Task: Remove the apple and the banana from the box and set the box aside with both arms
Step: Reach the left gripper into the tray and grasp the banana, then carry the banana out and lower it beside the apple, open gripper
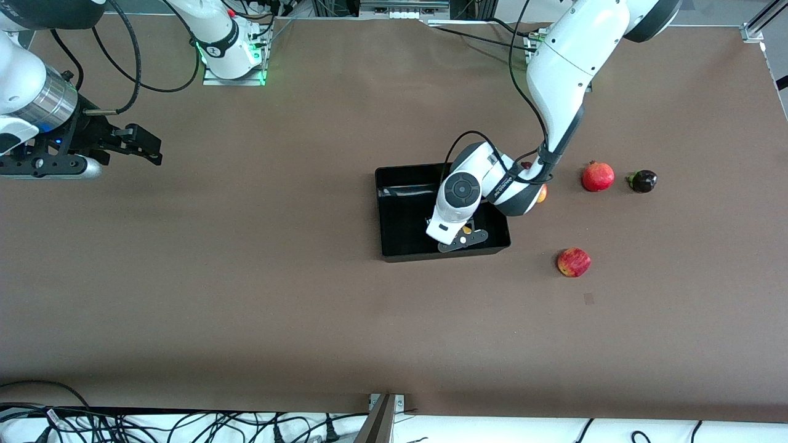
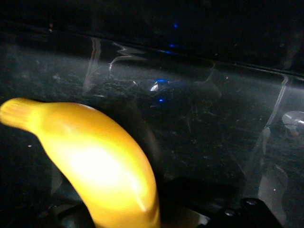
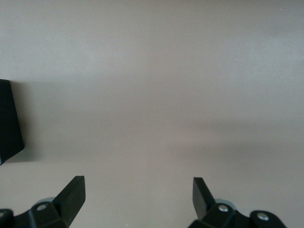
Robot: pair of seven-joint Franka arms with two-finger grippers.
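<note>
The black box [image 1: 403, 212] stands mid-table. My left gripper [image 1: 463, 239] is down inside it, at the corner nearer the front camera toward the left arm's end, closing on the yellow banana [image 1: 466, 230]. In the left wrist view the banana [image 2: 104, 166] rises out of the left gripper [image 2: 142, 221] and curves over the glossy box floor [image 2: 213, 118]; the fingers are mostly hidden. The streaked apple [image 1: 574, 262] lies on the table beside the box, toward the left arm's end. My right gripper [image 1: 146, 145] waits open over bare table at the right arm's end, the right gripper [image 3: 138, 187] holding nothing.
A plain red crowned fruit [image 1: 598, 176] and a small dark purple fruit [image 1: 643, 181] lie toward the left arm's end, farther from the front camera than the apple. A red-and-yellow fruit [image 1: 542, 194] peeks from under the left arm. A box corner [image 3: 9, 123] shows in the right wrist view.
</note>
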